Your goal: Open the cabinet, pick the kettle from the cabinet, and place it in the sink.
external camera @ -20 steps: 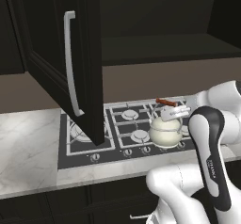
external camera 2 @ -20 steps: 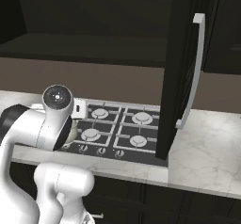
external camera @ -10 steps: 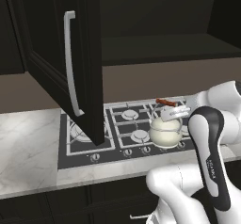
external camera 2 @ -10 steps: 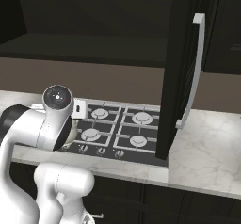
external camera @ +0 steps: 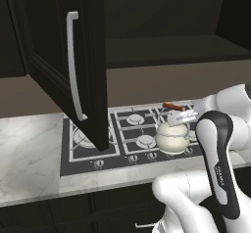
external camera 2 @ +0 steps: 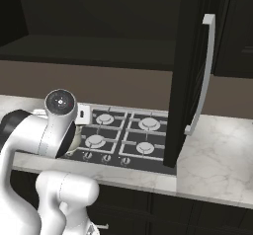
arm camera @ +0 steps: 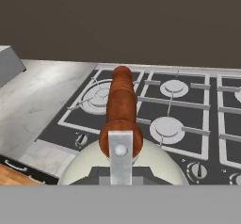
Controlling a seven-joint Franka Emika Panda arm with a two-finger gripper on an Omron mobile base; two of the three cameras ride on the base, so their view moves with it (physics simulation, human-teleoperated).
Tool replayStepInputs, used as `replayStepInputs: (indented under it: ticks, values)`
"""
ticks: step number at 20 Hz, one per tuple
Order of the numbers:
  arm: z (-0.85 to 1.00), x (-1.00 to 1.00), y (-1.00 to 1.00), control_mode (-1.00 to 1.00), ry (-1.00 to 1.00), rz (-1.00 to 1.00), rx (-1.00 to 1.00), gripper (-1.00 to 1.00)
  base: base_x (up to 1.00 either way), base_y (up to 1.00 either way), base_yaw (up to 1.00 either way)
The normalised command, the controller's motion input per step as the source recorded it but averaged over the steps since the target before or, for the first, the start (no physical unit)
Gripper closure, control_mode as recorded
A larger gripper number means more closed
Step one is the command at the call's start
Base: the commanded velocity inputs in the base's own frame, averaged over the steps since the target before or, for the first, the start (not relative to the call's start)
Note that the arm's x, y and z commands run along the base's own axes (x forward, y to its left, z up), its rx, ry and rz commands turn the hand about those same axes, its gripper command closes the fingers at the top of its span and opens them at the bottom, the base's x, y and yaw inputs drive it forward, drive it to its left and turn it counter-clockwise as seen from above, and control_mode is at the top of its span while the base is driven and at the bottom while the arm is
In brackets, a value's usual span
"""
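The cream-white kettle (external camera: 172, 137) hangs over the front right of the black gas hob (external camera: 127, 139). My gripper (external camera: 177, 115) is at the near end of its reddish-brown handle bar (external camera: 171, 106), reaching in from the side. In the hand view the wooden bar (arm camera: 121, 106) runs straight away from me over the kettle's rounded body (arm camera: 84, 167). A sliver of the kettle (external camera 2: 75, 141) peeks out behind my arm in the right base view. The cabinet (external camera: 162, 26) above the hob stands open, its shelf dark, its door (external camera: 83, 65) swung out towards me with a long silver handle (external camera: 73, 65). The sink is out of view.
The open door (external camera 2: 190, 81) hangs over the hob's left half, low near the burners. White marble counter (external camera: 27, 153) lies left of the hob. Dark lower fronts run under the counter edge (external camera 2: 148, 179). A grey block (arm camera: 9, 65) sits at the counter's far end in the hand view.
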Motion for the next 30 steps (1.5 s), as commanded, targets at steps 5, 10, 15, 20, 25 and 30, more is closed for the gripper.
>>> replayStepInputs:
  ticks: [5, 10, 15, 20, 25, 30]
  values:
    - [0.00, 0.00, 0.00, 1.00, 0.00, 0.00, 0.00, 1.00, 0.00, 0.00, 0.00]
    - [0.00, 0.00, 0.00, 1.00, 0.00, 0.00, 0.00, 1.00, 0.00, 0.00, 0.00]
    - [0.00, 0.00, 0.00, 1.00, 0.00, 0.00, 0.00, 1.00, -0.05, 0.00, 0.00]
    - [0.00, 0.00, 0.00, 1.00, 0.00, 0.00, 0.00, 1.00, -0.37, 0.00, -0.05]
    - [0.00, 0.00, 0.00, 1.00, 0.00, 0.00, 0.00, 1.00, -0.46, 0.00, -0.06]
    - [0.00, 0.00, 0.00, 1.00, 0.00, 0.00, 0.00, 1.00, -0.48, 0.00, -0.02]
